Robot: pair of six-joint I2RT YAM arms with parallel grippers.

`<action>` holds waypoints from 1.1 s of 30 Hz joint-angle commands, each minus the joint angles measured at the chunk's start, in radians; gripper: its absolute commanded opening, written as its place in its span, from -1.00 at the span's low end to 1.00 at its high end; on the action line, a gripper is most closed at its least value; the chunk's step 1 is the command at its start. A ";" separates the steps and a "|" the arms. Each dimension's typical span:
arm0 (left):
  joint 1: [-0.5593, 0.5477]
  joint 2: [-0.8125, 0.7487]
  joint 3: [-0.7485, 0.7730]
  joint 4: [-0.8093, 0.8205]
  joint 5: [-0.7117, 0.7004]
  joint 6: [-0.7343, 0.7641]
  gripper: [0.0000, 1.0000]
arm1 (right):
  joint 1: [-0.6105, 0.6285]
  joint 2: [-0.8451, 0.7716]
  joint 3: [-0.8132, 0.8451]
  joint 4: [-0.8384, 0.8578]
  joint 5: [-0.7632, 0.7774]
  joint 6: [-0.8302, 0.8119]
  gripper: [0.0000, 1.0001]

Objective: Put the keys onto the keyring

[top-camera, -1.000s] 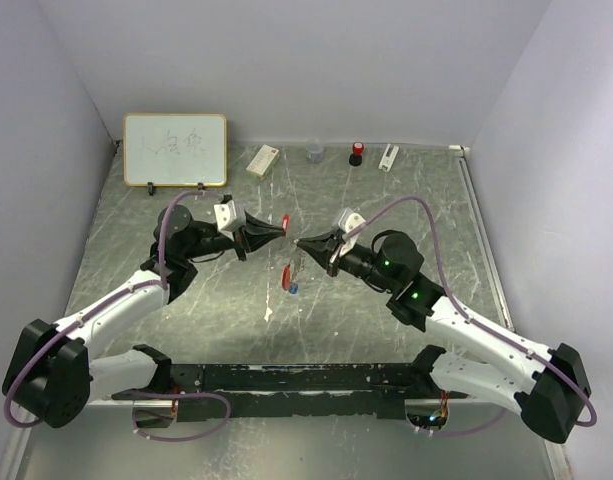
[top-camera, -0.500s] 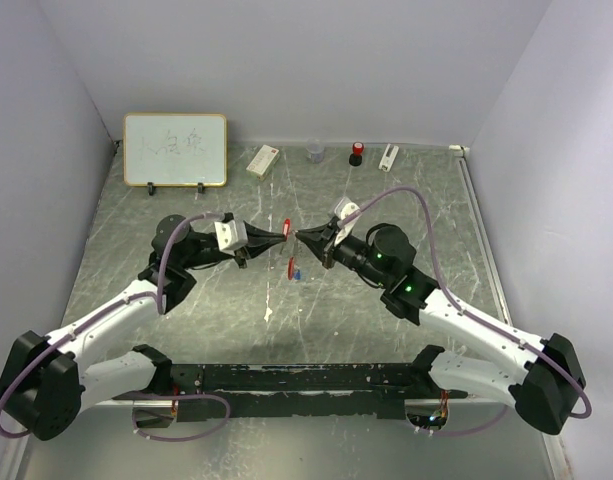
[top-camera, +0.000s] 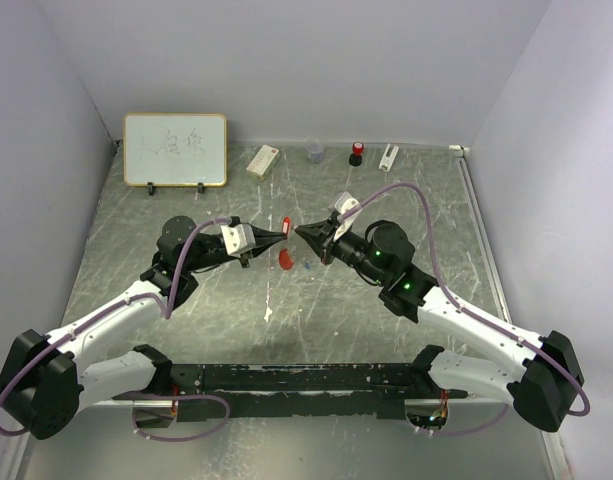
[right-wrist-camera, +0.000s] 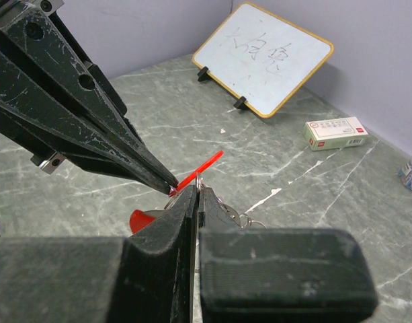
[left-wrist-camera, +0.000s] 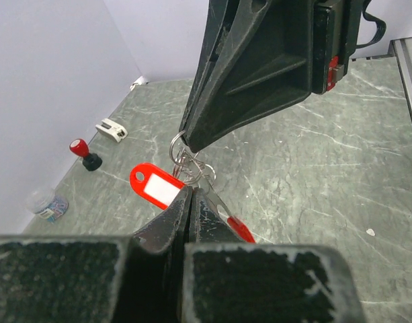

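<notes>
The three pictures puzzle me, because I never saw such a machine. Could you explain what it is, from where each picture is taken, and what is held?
It is a two-armed robot bolted at the near edge of a table. The wide picture looks down from above; each close picture comes from a camera on one wrist. The left gripper and the right gripper are both shut, their tips meeting on the keyring with its red fob, held between them. A red-headed key sits just beside it; whether it is attached I cannot tell. At the back stand a whiteboard, a white box and a red stamp.
</notes>
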 commanded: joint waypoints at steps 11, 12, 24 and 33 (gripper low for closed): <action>-0.012 0.015 0.030 0.042 -0.019 0.028 -0.87 | 0.003 0.004 0.027 0.048 0.005 0.018 -1.00; -0.013 0.017 0.032 0.042 -0.020 0.029 -0.86 | 0.003 0.006 0.029 0.048 0.003 0.020 -1.00; -0.022 0.024 0.045 0.046 -0.032 0.042 -0.86 | 0.003 0.026 0.038 0.052 -0.015 0.033 -1.00; -0.025 0.027 0.043 0.057 -0.045 0.046 -0.86 | 0.004 0.035 0.045 0.053 -0.024 0.037 -1.00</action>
